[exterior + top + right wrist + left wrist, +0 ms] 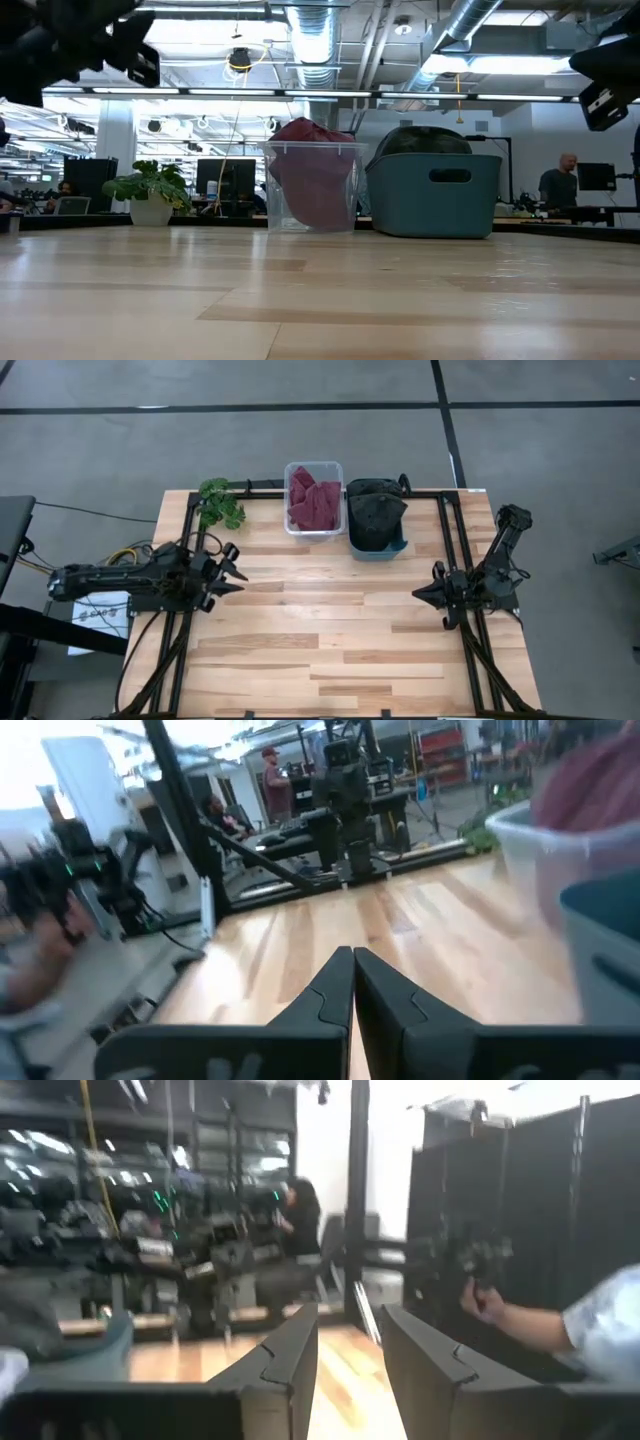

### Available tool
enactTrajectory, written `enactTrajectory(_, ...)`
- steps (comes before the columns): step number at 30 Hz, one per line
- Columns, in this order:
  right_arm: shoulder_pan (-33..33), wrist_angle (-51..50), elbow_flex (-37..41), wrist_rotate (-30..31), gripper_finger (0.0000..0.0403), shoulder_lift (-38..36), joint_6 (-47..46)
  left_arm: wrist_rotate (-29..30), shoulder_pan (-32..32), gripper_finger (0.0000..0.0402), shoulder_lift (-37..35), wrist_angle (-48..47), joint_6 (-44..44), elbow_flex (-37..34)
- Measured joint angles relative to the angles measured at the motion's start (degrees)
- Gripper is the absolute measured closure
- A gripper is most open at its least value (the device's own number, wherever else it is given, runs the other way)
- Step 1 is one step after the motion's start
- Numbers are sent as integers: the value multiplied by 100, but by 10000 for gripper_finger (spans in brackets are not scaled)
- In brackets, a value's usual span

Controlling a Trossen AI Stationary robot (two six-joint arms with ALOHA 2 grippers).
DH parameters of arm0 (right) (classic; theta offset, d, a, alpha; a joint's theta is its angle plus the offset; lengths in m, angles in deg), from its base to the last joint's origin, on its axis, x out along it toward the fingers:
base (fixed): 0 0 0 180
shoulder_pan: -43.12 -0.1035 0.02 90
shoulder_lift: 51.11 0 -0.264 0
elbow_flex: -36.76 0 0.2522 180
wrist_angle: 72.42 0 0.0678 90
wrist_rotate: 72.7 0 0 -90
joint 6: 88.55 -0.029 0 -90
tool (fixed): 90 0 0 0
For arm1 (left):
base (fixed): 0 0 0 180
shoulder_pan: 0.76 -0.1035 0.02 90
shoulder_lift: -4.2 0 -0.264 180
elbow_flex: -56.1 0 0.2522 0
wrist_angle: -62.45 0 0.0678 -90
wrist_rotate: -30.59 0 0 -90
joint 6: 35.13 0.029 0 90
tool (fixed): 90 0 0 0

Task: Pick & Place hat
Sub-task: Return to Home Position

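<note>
Judged as the closing step — homing the arms, with the sorting itself apparently done. Packed into the clear plastic bin [313, 465] at the far edge of the light wooden table [320, 650]: the dark red fabric caps [313, 502]. Just right of that bin, touching or nearly so: a teal plastic bin [380, 551] with the black cap [375, 510] heaped in it. No loose cap to be seen on the boards.

Well left of the clear bin and nearer the front, raised above the boards: the left gripper [236, 569], fingers spread, holding nothing. Well right of the clear bin, about as far forward: the right gripper [420, 593], fingers pressed together, likewise empty.

Called for next, probably: folding both arms back to rest, away from both bins — no grasp needed.

From above, only flat heaps of cloth; from table height, a red crown rising above the clear bin's rim and a black dome above the teal one. Confirmed best by the wrist views: the gap between the left fingers, the touching tips of the right. Left of the clear bin, a small green potted plant [220, 502].
</note>
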Motion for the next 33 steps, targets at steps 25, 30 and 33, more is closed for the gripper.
enactTrajectory(25,13,9,9,0,399,0,-796,-1540,-984,292,-231,-211,-609,0)
enactTrajectory(30,13,9,11,0,399,0,-796,-1535,-420,292,-381,-207,-609,2)
enactTrajectory(33,13,9,13,0,399,0,-796,-1526,-74,292,-454,-210,-610,2)
